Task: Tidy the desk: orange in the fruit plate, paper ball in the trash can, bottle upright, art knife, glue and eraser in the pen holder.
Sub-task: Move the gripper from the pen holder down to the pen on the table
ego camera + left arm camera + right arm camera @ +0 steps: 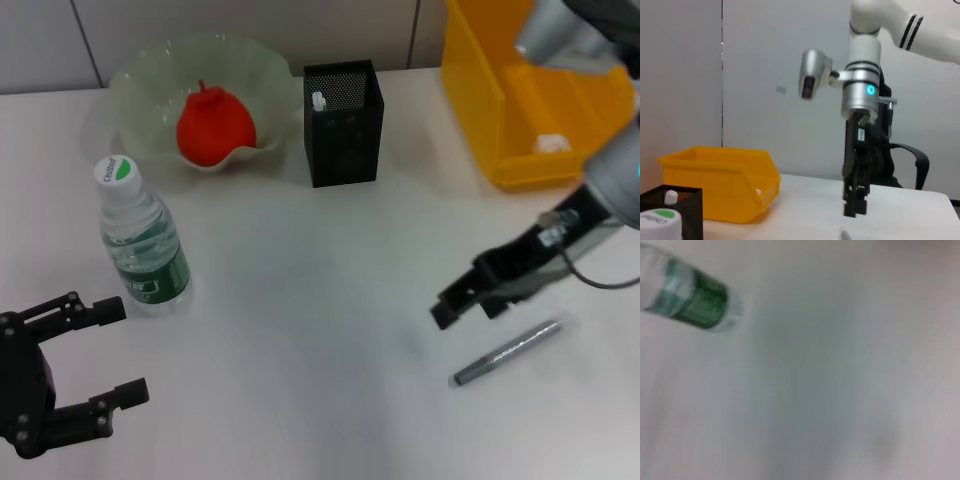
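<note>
Head view: bottle (pixel 143 237) upright, art knife (pixel 506 352) lying diagonally.

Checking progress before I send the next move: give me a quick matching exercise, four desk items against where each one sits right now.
Items:
1. orange
2. bottle
3. paper ball
4. grey art knife

Places:
A. lying flat on the table near the right gripper
B. inside the yellow trash can
C. in the fruit plate
D. standing upright on the table, just beyond the open left gripper

Pairs: 1-C, 2-D, 3-B, 4-A
</note>
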{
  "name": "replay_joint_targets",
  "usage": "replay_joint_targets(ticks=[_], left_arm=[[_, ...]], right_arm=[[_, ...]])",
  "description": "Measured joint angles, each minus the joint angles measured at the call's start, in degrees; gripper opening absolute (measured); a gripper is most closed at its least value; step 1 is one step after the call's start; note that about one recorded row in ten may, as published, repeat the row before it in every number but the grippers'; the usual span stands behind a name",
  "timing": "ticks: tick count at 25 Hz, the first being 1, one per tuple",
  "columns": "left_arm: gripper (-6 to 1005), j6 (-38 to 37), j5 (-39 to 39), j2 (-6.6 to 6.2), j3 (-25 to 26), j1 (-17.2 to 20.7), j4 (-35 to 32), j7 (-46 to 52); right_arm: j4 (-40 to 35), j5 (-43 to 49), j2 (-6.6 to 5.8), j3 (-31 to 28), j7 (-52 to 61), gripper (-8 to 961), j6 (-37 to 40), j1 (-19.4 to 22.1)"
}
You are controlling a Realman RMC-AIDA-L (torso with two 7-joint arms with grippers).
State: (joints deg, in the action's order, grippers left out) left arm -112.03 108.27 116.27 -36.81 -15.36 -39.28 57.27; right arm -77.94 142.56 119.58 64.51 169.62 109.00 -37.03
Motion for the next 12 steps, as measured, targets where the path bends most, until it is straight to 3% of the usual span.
replay_joint_targets(ticks=[5, 12], left_arm=[[785, 0.0, 0.0, -0.08, 0.1, -0.8, -0.1, -0.6], [785, 0.0, 0.3, -0.08, -0.3, -2.0, -0.1, -1.0]], right_arm=[[4.2, 7.8, -0.77, -6.4, -0.1, 728, 4.0, -0.1], [3.7, 13.0, -1.7, -9.5, -0.2, 727, 9.6, -1.4]])
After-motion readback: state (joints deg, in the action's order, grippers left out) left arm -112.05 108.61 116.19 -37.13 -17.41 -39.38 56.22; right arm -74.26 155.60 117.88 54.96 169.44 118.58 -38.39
